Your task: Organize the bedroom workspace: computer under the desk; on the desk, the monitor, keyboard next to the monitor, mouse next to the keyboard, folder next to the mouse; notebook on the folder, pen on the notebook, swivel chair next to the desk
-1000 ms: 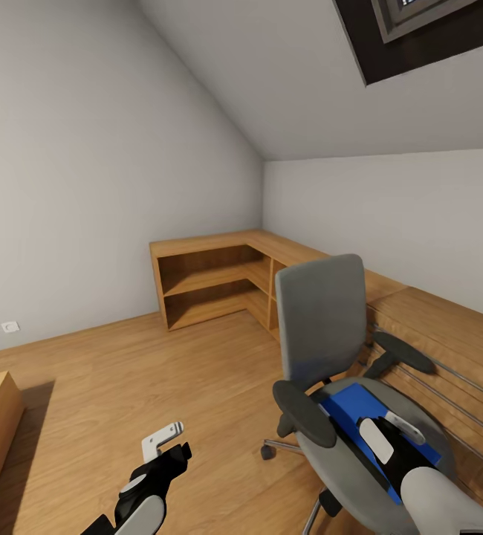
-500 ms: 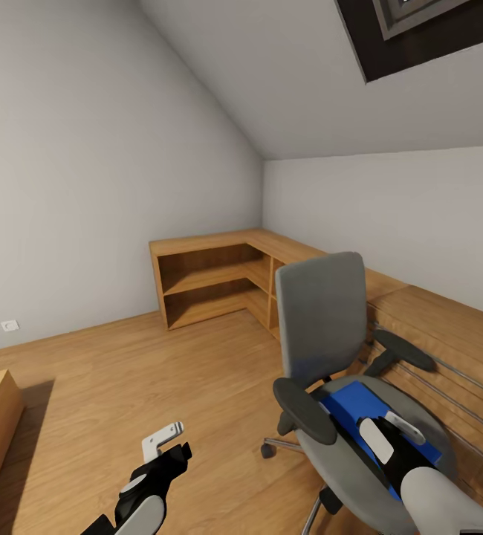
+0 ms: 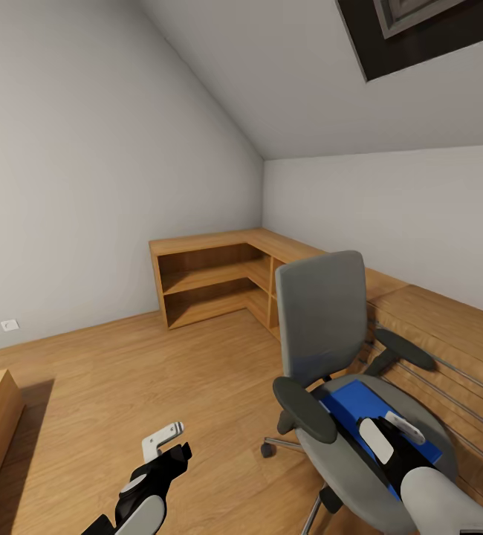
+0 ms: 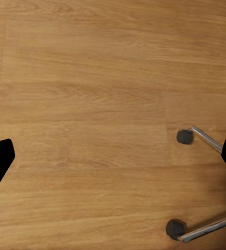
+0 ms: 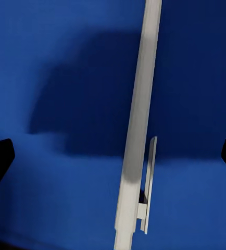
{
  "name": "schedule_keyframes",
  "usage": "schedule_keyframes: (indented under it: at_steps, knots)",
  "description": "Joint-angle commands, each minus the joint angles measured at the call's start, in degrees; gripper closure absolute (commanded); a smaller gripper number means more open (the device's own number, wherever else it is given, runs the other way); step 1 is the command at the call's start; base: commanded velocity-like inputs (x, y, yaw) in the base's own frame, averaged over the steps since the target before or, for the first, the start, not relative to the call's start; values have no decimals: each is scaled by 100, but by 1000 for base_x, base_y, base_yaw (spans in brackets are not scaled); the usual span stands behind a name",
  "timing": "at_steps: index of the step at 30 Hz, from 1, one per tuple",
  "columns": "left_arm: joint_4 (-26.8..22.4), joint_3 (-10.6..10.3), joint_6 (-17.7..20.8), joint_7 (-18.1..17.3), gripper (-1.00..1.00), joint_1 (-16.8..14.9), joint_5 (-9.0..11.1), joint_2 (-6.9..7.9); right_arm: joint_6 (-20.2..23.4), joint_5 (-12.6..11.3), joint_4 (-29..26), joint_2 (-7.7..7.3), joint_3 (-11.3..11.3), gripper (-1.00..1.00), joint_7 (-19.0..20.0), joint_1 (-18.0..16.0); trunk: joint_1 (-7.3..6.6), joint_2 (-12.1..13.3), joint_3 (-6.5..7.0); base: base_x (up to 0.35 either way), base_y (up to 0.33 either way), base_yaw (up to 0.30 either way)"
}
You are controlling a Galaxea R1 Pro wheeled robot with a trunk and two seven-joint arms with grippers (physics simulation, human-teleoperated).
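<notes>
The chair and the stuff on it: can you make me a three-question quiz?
1. True or false: the folder lies on the chair seat.
2. What lies on the folder in the right wrist view? A) mouse B) pen C) keyboard
3. Fill in: the open right pincer hangs over the ____.
Key: 1 true; 2 B; 3 folder.
</notes>
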Motion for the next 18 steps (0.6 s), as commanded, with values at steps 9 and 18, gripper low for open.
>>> schedule_keyframes:
  at_steps: [9,18]
  knots:
    - [-4,-23,33,34,-100,-7,9,4,44,-2,-14,0,-4,-100,-25,-1,-1,-3,-6,0,0,0]
    - [-7,-27,33,34,-100,-7,9,4,44,-2,-14,0,2,-100,-25,-1,65,-123,-60,0,0,0]
